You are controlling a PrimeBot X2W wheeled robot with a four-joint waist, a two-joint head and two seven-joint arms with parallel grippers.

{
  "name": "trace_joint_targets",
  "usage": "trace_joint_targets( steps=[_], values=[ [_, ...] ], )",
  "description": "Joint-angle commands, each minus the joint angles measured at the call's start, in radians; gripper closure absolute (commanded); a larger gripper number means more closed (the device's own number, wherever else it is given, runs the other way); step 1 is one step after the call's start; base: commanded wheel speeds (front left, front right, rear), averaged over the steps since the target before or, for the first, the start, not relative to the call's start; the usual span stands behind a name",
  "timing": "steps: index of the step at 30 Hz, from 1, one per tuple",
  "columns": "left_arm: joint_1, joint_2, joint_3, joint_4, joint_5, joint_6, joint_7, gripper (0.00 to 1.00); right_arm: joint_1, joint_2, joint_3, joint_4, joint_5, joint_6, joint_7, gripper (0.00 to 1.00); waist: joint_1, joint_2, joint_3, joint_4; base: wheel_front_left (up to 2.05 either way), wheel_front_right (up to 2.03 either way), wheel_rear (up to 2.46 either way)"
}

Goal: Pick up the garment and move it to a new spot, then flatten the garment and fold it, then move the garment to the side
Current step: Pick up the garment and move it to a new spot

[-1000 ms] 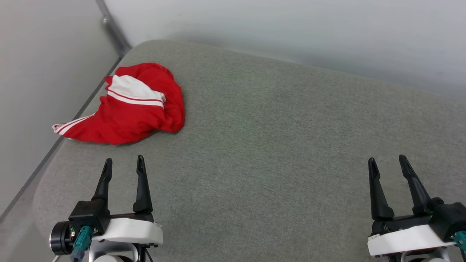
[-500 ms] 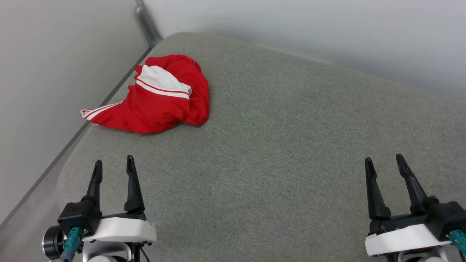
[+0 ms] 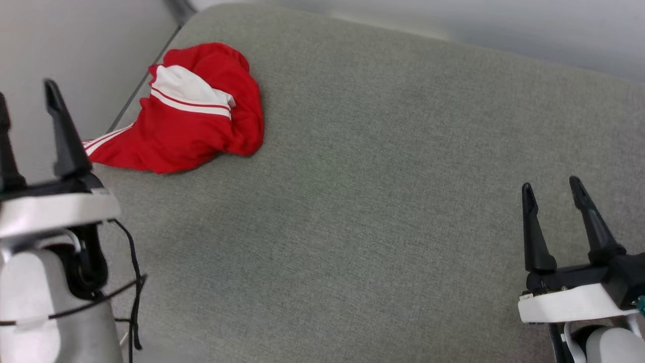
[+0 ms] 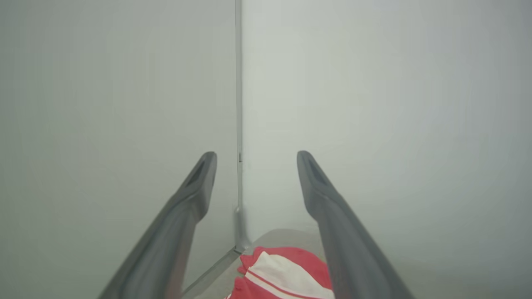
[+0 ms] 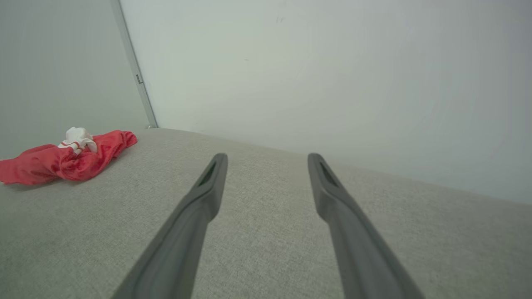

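Note:
The garment (image 3: 194,116) lies crumpled in a heap at the far left corner of the grey cushioned surface (image 3: 383,191), red with a white sleeve and striped trim on top. Its chest print is hidden in the folds. My left gripper (image 3: 27,93) is raised at the left edge of the head view, open and empty, nearer to me than the garment. From the left wrist, the garment (image 4: 286,272) shows low between the open fingers (image 4: 195,195). My right gripper (image 3: 552,186) hovers open over the surface at the lower right, far from the garment (image 5: 66,160).
Pale walls close in behind and to the left, meeting at a corner with a grey vertical strip (image 4: 238,104). The cushion's left edge (image 3: 133,98) runs right beside the garment. A black cable (image 3: 132,262) hangs from my left arm.
My left gripper has risen and swung out to the left, now much higher in the head view. The camera has shifted too. The garment lies as before; the right gripper barely moved.

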Motion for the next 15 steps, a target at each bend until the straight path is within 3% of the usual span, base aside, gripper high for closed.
trace_joint_targets(
  steps=[1,10,15],
  values=[
    [-0.056,0.007,0.026,0.013,-0.013,-0.016,-0.003,0.0,-0.023,0.001,-0.006,-0.012,-0.016,0.0,-0.002,0.0,-0.0001,0.0,0.059,-0.025,0.0,0.0,0.0],
    [-0.32,0.141,0.068,0.135,-0.042,-0.048,-0.003,0.0,-0.082,0.001,-0.035,-0.055,-0.07,0.0,-0.002,0.0,-0.0001,0.0,0.189,-0.055,0.0,0.0,0.0],
    [-0.385,0.242,-0.011,0.262,-0.111,-0.049,-0.003,0.0,-0.101,0.001,-0.049,-0.082,-0.085,0.0,-0.002,0.0,-0.0001,0.0,0.238,-0.077,0.0,0.0,0.0]
  ],
)
